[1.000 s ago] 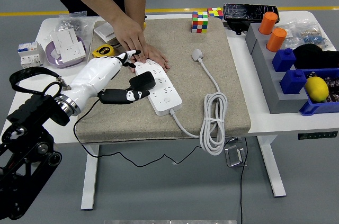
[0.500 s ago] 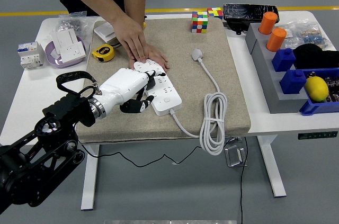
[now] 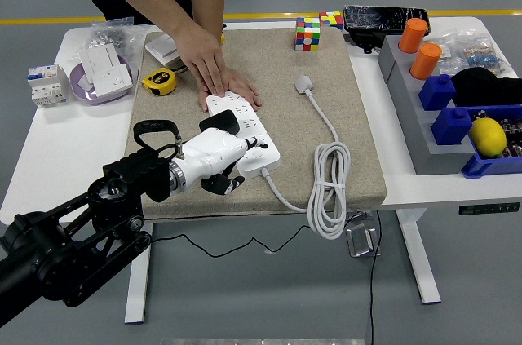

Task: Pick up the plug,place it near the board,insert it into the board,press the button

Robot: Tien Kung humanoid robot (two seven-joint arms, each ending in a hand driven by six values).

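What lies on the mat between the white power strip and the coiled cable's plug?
In the head view, only bare mat lies between the power strip and the white plug.

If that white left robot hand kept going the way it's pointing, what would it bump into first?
Probably the white power strip: the left robot hand points right, its fingertips already at the strip's near end. Depth is unclear.

The power strip (image 3: 243, 134) looks like smooth white plastic with a slight sheen, as does its cable (image 3: 326, 190). It lies on a beige mat (image 3: 359, 117) of coarse, matt cloth. The left hand (image 3: 218, 162) has a glossy white shell and black fingers. The table (image 3: 65, 157) is smooth, matt white.
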